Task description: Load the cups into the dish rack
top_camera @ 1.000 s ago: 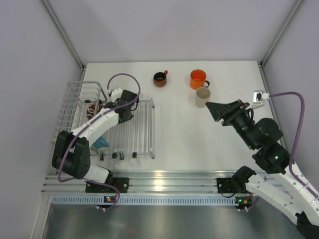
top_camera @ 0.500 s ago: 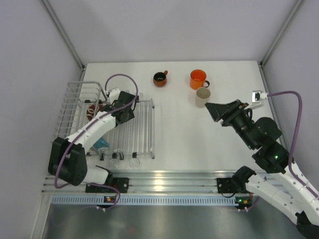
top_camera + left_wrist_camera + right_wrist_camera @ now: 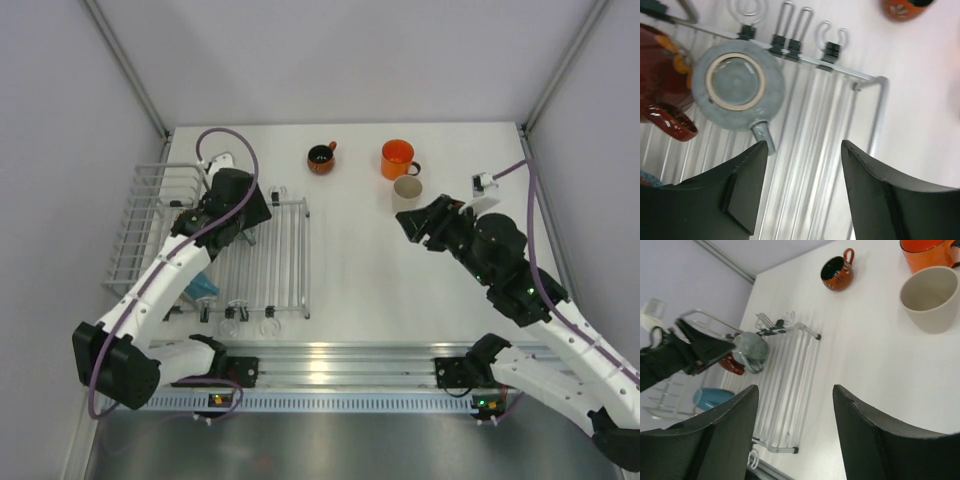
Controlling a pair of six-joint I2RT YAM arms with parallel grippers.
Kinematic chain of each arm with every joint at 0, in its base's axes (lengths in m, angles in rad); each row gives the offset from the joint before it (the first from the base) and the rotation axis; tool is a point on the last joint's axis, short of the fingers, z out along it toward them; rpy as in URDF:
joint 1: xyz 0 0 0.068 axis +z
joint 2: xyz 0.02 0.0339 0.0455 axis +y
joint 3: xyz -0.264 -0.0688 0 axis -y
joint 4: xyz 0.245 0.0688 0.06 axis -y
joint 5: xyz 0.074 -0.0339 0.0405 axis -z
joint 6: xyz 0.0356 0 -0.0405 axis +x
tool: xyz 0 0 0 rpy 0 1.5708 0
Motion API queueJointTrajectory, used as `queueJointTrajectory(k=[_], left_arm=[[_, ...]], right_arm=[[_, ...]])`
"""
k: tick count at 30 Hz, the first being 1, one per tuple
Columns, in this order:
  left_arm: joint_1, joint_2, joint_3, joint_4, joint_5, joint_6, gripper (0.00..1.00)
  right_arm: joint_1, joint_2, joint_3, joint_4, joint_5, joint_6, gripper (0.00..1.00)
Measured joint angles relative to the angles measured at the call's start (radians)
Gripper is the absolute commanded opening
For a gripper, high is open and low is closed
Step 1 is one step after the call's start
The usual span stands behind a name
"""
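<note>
The left gripper (image 3: 802, 146) is hovering wide open, empty, beside the upturned grey-blue ceramic mug (image 3: 737, 85) in the white wire dish rack (image 3: 879, 100) along the counter's left edge. The right gripper (image 3: 795, 390) is gaping empty near the cream-beige ceramic mug (image 3: 930, 297).

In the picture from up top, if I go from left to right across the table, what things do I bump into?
dish rack → small dark red mug → orange mug
</note>
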Motion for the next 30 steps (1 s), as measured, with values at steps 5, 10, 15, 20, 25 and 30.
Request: queueJointTrajectory(k=[5, 10, 15, 20, 25, 30], left_arm=[[0.0, -0.062, 0.029, 0.023, 0.204, 0.047, 0.66], [0.0, -0.113, 0.006, 0.147, 0.489, 0.023, 0.67], [-0.002, -0.151, -0.086, 0.311, 0.709, -0.054, 0.67], [-0.004, -0.158, -0.171, 0.438, 0.835, -0.134, 0.67], [-0.004, -0.182, -0.238, 0.474, 0.894, -0.166, 0.67], [-0.004, -0.237, -0.263, 0.48, 0.906, -0.165, 0.67]], right_arm=[[-0.002, 0.058, 0.001, -0.047, 0.051, -0.045, 0.59], [-0.019, 0.09, 0.011, -0.061, 0.101, -0.103, 0.54], [-0.067, 0.187, 0.043, -0.07, 0.117, -0.147, 0.51], [-0.221, 0.317, 0.076, -0.094, 0.057, -0.143, 0.49], [-0.371, 0.48, 0.154, -0.118, 0.003, -0.136, 0.48], [-0.384, 0.631, 0.311, -0.146, -0.017, -0.153, 0.47]])
